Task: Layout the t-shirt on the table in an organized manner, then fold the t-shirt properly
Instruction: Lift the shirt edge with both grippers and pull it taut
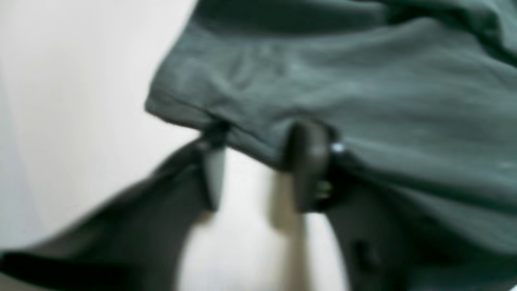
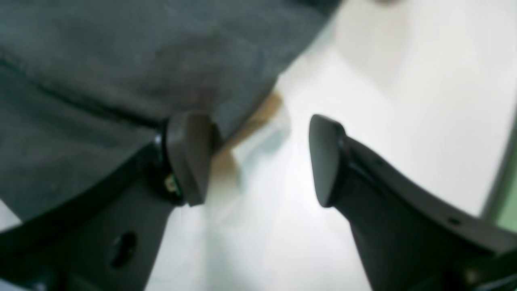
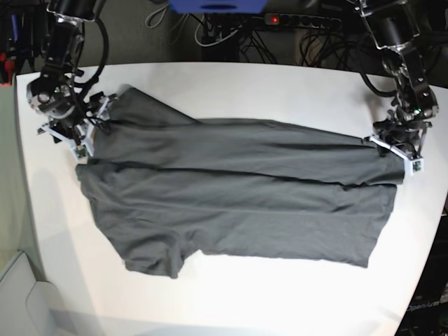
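Though spread on table [image 3: 231, 84], t-shirt [image 3: 238, 189] shows no writing.

Left gripper [image 1: 258, 161] is closing on cloth with narrowed jaws — right gripper [image 2: 258, 161] hangs low, jaws spread wide.

Wrinkled dark grey t-shirt [image 3: 238, 196] lies spread flat across white table [image 3: 231, 301].

Plain dark charcoal-grey t-shirt [image 3: 238, 189] on a plain white table [image 3: 231, 87].
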{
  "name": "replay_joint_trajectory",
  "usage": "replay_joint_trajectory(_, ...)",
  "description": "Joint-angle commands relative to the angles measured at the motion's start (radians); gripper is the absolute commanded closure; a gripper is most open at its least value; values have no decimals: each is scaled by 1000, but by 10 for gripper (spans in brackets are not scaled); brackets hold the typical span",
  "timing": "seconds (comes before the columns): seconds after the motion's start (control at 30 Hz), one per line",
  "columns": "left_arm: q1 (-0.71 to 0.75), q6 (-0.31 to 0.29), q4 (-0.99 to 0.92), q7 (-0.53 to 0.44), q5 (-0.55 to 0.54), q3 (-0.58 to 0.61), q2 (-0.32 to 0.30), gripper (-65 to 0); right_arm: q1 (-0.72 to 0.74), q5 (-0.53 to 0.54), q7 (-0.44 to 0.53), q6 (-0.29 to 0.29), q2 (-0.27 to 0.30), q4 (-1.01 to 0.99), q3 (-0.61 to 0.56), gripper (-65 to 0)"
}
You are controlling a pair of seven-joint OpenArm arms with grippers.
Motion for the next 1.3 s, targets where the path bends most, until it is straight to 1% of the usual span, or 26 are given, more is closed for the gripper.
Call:
replay_joint_trajectory(0.0, 8, -8, -1, 72, 2, 4, 7, -161, 2, -2, 3, -4, 8, 21, 4, -389)
replay_joint_trajectory(0.07, 8, -8, 1, 74, 0, 4, 7, -166, -1, -2, 3, -4, -7, 53, 9, -389)
replay_joint_trajectory(0.13, 9, -8, 3, 74, 2, 4, 7, -164, -21, -3, -5, -4, -9, 93, 10, -389)
replay_joint_trajectory(0.33, 14, -8, 3, 75, -3, 5, 8, -161, -29, -3, -178, -4, -10, 196, 6, -387)
replay_joint_trajectory(0.4, 14, -8, 3, 75, -3, 5, 8, -155, -19, -2, -206, -4, -30, 199, 4, -387)
replay_joint_trajectory(0.47, 14, -8, 3, 75, -3, 5, 8, -116, -18, -2, -221, -4, -47, 199, 3, -386)
replay_joint_trajectory(0.57, 15, -8, 3, 82, -3, 5, 8, -8, -18, -2, -244, -4, -72, 200, -16, -386)
replay_joint_trajectory(0.6, 15, -8, 3, 98, -3, 5, 8, 0, -19, -2, -251, -4, -76, 202, -33, -386)
replay_joint_trajectory(0.73, 12, -8, 24, 138, -1, 5, 8, -2, -21, -2, -301, -4, -81, 254, -92, -385)
replay_joint_trajectory(0.87, 20, -8, 76, 141, 2, 5, 10, -2, -16, -2, -364, -4, -83, 331, -131, -385)
replay_joint_trajectory(0.97, 38, -8, 108, 141, -3, 5, 10, -2, -10, -2, -412, -4, -83, 343, -160, -385)
replay_joint_trajectory(1.03, 52, -8, 125, 141, -1, 5, 10, -2, -15, -2, -419, -4, -83, 343, -177, -385)
replay_joint_trajectory(1.27, 89, -8, 167, 141, -3, 5, 10, -2, -39, -2, -418, -4, -122, 340, -237, -387)
